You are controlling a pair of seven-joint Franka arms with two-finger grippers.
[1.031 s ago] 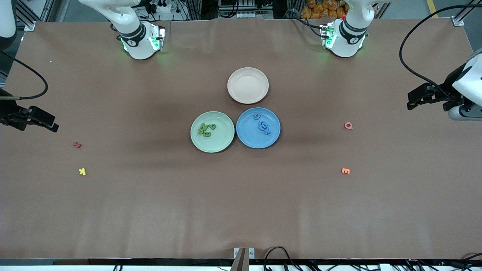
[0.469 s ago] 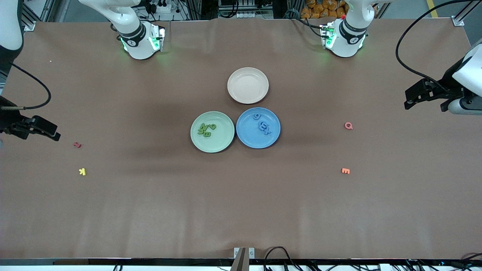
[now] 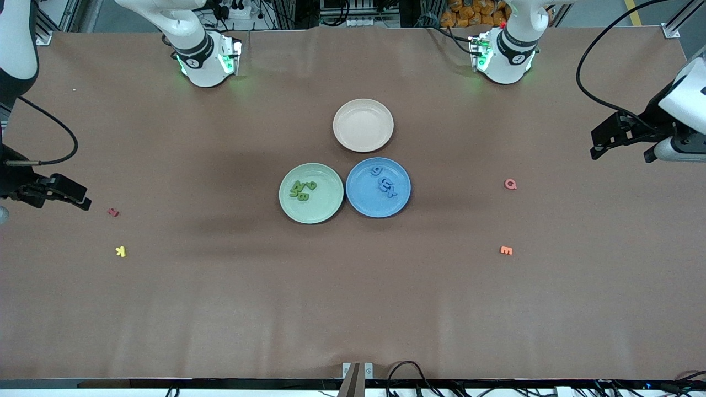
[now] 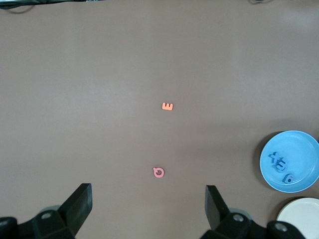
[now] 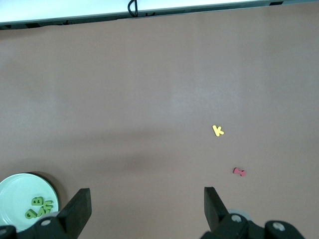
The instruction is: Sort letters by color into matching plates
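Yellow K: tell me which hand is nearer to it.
Right. The right hand hangs over the table's end close to the yellow K; the left hand is over the other end.

You're looking at a robotics lab: two white arms are bolted by their bases (image 3: pixel 207 60) to a big table (image 3: pixel 353 309) under a brown cover. Aluminium framing (image 3: pixel 670 28), power strips (image 3: pixel 361 21) and loose black cables (image 3: pixel 408 370) run along the table's edges.

Brown table (image 3: pixel 353 298): green plate (image 3: pixel 325 207), blue plate (image 3: pixel 364 204), beige plate (image 3: pixel 363 125), four stray letters.
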